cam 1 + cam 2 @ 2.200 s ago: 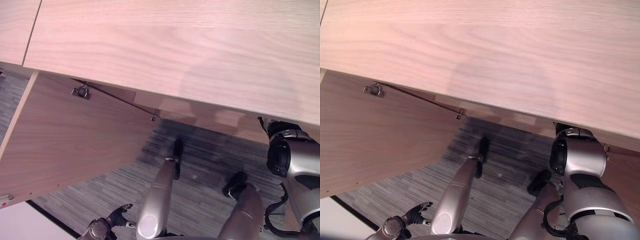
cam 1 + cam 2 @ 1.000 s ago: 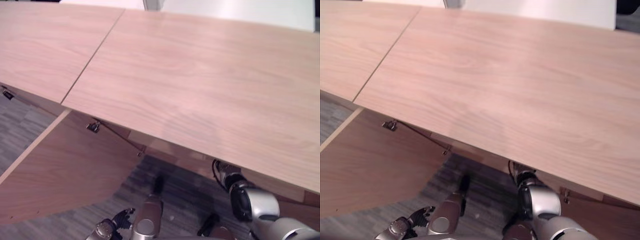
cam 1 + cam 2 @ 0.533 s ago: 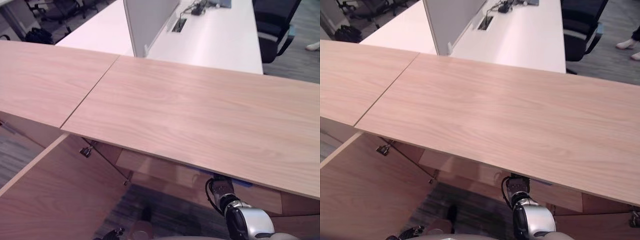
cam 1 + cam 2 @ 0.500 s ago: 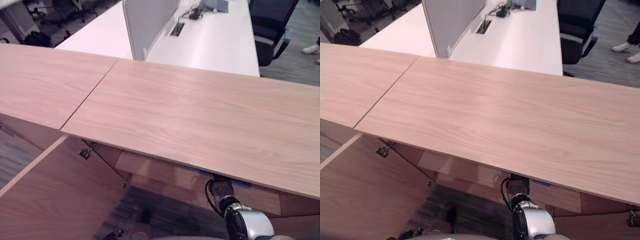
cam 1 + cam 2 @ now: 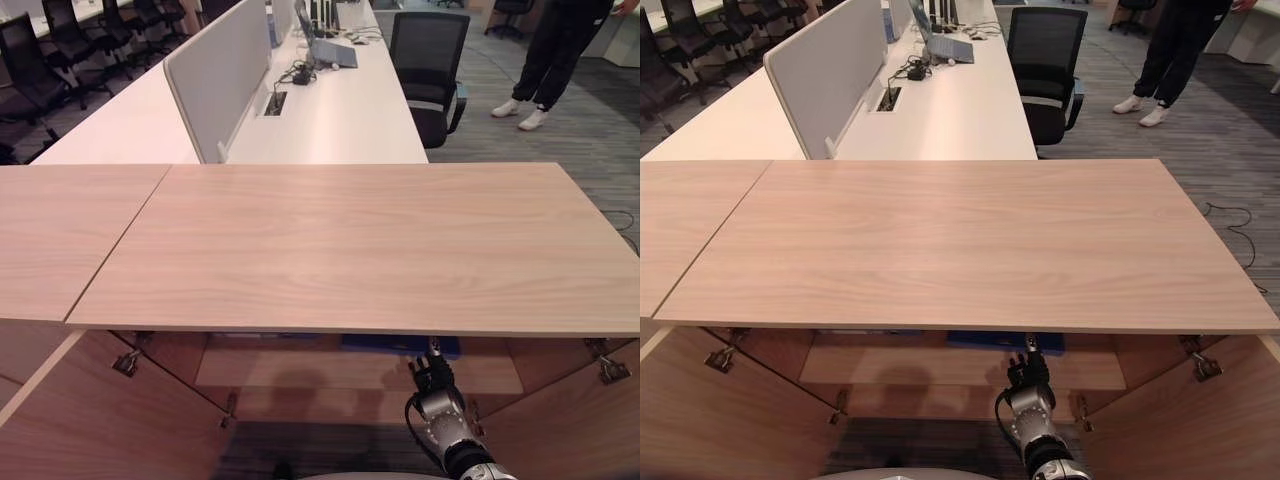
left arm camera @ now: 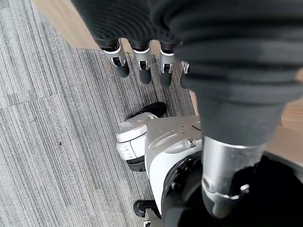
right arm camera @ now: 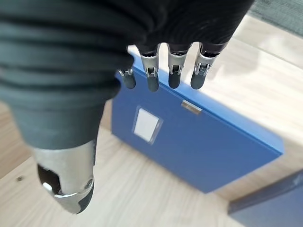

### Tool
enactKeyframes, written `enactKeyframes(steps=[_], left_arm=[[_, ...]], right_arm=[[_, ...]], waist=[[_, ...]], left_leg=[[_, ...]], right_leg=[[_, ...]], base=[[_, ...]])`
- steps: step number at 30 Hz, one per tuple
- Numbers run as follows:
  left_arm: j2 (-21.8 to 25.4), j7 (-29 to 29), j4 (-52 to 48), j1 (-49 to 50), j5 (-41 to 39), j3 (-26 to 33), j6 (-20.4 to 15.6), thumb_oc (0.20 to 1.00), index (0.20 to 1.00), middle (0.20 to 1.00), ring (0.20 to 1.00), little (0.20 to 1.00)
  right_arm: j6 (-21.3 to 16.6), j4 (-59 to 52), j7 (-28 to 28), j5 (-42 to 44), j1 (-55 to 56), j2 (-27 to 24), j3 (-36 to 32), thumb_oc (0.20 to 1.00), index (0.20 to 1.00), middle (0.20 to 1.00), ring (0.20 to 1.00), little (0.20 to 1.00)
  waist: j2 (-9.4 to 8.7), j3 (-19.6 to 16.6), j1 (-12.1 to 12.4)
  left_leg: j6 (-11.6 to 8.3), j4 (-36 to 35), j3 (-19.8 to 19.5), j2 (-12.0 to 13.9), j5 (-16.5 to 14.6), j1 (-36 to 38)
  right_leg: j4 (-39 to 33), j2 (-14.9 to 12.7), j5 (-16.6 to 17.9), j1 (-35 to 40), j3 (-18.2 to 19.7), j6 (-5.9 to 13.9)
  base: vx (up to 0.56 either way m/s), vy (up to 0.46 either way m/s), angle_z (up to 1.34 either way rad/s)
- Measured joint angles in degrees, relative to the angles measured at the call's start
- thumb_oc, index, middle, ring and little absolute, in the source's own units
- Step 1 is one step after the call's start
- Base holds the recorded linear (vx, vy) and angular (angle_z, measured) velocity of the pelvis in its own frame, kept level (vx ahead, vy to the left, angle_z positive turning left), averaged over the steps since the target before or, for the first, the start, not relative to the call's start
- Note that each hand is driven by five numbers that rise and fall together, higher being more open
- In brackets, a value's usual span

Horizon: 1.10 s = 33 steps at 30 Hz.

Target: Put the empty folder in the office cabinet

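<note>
The blue folder (image 7: pixel 199 137) with a white label lies flat on the wooden shelf (image 7: pixel 142 194) inside the office cabinet (image 5: pixel 350 250). From the head views only its front edge (image 5: pixel 1005 341) shows under the cabinet top. My right hand (image 7: pixel 173 71) hovers just in front of the folder with straight fingers, open and apart from it. That hand (image 5: pixel 1028 372) reaches in below the top, near the middle. My left hand (image 6: pixel 142 66) hangs open over the grey carpet, holding nothing.
Both cabinet doors stand open, the left door (image 5: pixel 70 420) and the right door (image 5: pixel 570 420). A second dark blue item (image 7: pixel 270 201) lies beside the folder. Behind the cabinet are a white desk (image 5: pixel 330 110) with a divider, a black chair (image 5: pixel 430 60) and a standing person (image 5: pixel 560 50).
The camera has swung up from the floor to the cabinet top and the office behind it. My right arm still reaches under the top, and the folder's blue edge now shows on the shelf.
</note>
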Motion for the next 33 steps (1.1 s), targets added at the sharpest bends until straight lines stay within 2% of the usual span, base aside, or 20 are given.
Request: enactKeyframes(steps=[7, 12, 13, 14, 17, 18, 23, 25, 30, 33], left_arm=[[-0.2, 0.0, 0.5, 0.2, 0.1, 0.0, 0.9, 1.0, 1.0, 1.0, 1.0, 1.0], [-1.2, 0.3, 1.0, 0.1, 0.1, 0.4, 1.0, 1.0, 1.0, 1.0, 1.0, 1.0], [-1.2, 0.3, 1.0, 0.1, 0.1, 0.4, 1.0, 1.0, 1.0, 1.0, 1.0, 1.0], [-1.0, 0.3, 1.0, 0.1, 0.4, 0.5, 0.9, 1.0, 1.0, 1.0, 1.0, 1.0], [-1.3, 0.3, 1.0, 0.1, 1.7, 1.1, 0.6, 1.0, 1.0, 1.0, 1.0, 1.0], [-1.0, 0.3, 1.0, 0.3, 3.3, 2.4, 0.3, 1.0, 1.0, 1.0, 1.0, 1.0], [-1.1, 0.3, 1.1, 0.0, 6.5, 2.8, -1.1, 1.0, 1.0, 1.0, 1.0, 1.0], [-0.9, 0.3, 0.9, -0.3, 7.5, 2.7, -1.6, 1.0, 1.0, 1.0, 1.0, 1.0], [-0.5, 0.2, 0.3, -0.9, 8.5, 2.6, -1.8, 1.0, 1.0, 1.0, 1.0, 1.0], [0.8, -0.9, -0.8, -2.4, 9.0, 1.6, -2.8, 1.0, 1.0, 1.0, 1.0, 1.0]], right_arm=[[2.2, -0.1, 1.1, -2.0, 3.9, -0.2, 0.6, 1.0, 1.0, 1.0, 1.0, 1.0], [3.4, -0.2, 2.0, -7.0, 5.1, -1.3, 1.0, 1.0, 1.0, 1.0, 1.0, 1.0], [3.5, -0.2, 2.1, -8.9, 5.5, -1.9, 2.2, 0.529, 0.529, 0.529, 0.529, 0.529], [4.8, -0.2, 3.1, -13.4, 6.1, -3.5, 3.5, 0.2, 0.2, 0.2, 0.2, 0.2], [5.8, -0.3, 3.8, -22.5, 6.5, -6.5, 6.5, 0.2, 0.2, 0.2, 0.2, 0.2], [6.5, -2.5, 3.9, -33.6, 6.5, -10.7, 6.8, 0.2, 0.2, 0.2, 0.2, 0.2], [7.3, -6.7, 2.2, -53.1, 3.7, -20.8, 7.0, 0.2, 0.2, 0.2, 0.2, 0.2], [7.3, -7.3, 2.0, -58.7, 1.8, -23.1, 8.7, 0.2, 0.2, 0.2, 0.2, 0.2], [7.7, -6.4, 1.9, -65.0, -3.4, -23.6, 11.1, 0.2, 0.2, 0.2, 0.2, 0.2], [8.3, -2.8, 2.6, -69.5, -10.2, -25.6, 15.7, 0.2, 0.2, 0.2, 0.2, 0.2]], waist=[[0.15, -0.1, -1.3], [0.6, -0.4, -1.7], [0.61, -0.4, -1.7], [0.62, -0.4, -1.7], [0.62, -0.3, -1.7], [0.65, -0.2, -1.6], [0.6, 0.3, -1.3], [0.62, 0.5, -1.4], [0.31, 1.9, -0.6], [-0.74, 4.6, 1.4]], left_leg=[[0.1, -0.1, 1.3, 0.0, -0.1, 1.0], [0.12, -0.5, 1.7, 0.0, -0.1, 1.3], [0.13, -0.4, 1.9, 0.0, -0.1, 1.4], [0.19, 0.0, 2.2, 0.0, -0.1, 1.6], [0.31, -0.1, 2.5, 0.0, -0.2, 1.7], [0.31, -0.5, 2.5, 0.0, -0.2, 1.6], [0.33, -0.5, 1.4, 0.1, -0.2, 1.5], [0.23, -0.5, 0.9, 0.1, -0.1, 1.4], [0.17, 0.0, 0.1, 0.1, -0.1, 1.0], [0.05, 0.0, -1.6, 0.0, 0.1, 0.8]], right_leg=[[-0.3, -0.1, 0.5, 0.0, 1.7, 0.46], [-0.4, -0.1, 0.7, 0.1, 2.0, 0.54], [-0.4, -0.1, 0.8, 0.1, 2.1, 0.53], [-0.5, -0.1, 1.0, 0.1, 2.6, 0.51], [-0.6, -0.1, 1.1, 0.1, 2.8, 0.62], [-0.9, -0.1, 1.2, 0.2, 2.8, 0.68], [-2.3, 0.2, 1.4, 1.5, 1.6, 1.11], [-2.9, 0.4, 1.6, 2.0, 1.0, 1.08], [-2.9, 0.5, 1.7, 2.4, -0.1, 0.94], [-3.5, 0.6, 1.7, 3.7, -1.6, 0.92]], base=[[-0.01, 0.018, -0.11], [-0.01, 0.008, -0.04], [-0.04, 0.005, -0.11], [-0.03, 0.005, -0.12], [-0.01, 0.001, -0.05], [0.0, 0.0, 0.0], [0.01, -0.028, 0.1], [0.01, -0.028, 0.13], [0.01, -0.025, 0.1], [0.03, -0.062, 0.25]])
